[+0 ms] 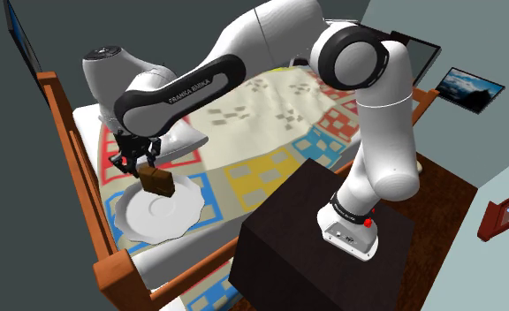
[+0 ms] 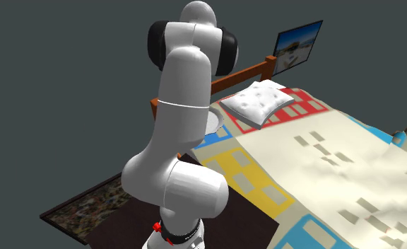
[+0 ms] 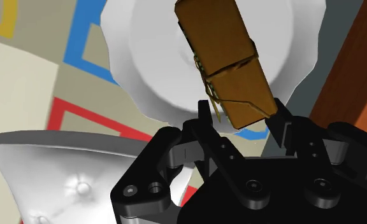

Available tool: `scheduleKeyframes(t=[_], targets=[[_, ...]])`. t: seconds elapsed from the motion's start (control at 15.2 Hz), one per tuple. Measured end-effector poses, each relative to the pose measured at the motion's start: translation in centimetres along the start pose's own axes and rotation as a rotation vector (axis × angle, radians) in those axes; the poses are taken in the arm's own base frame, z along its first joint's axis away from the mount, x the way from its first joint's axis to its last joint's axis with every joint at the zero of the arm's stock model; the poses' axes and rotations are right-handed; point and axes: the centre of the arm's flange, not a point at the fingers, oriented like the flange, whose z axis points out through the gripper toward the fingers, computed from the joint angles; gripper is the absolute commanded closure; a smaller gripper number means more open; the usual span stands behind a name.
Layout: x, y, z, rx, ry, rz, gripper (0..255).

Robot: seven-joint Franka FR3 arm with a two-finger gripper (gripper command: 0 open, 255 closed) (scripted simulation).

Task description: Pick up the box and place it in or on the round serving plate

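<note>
Gripped brown box (image 3: 220, 57) in black hand (image 3: 243, 112), fingers clamped on its two sides. Held it tilted over the middle of white round plate (image 1: 175, 219) on the bed (image 1: 270, 110) — white pillow (image 1: 180, 141) just beside that plate. Read "FRANKA EMIKA" along the forearm (image 1: 186, 91).

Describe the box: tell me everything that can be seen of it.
The box is brown, oblong and flat-sided, and looks like wood. A seam runs along its side with a thin brown cord across it, and it is closed. The gripper is shut on one end, with its fingers against opposite sides. The box hangs tilted over the white plate. Whether it touches the plate cannot be told.
</note>
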Motion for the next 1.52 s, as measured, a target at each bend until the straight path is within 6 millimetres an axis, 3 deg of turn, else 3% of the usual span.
scheduleKeyframes(t=[1.12, 1.52], targets=[[0.2, -0.7, 8.7, 0.0, 0.0, 0.001, 255], [0.1, -0.7, 9.2, 0.0, 0.0, 0.001, 255]])
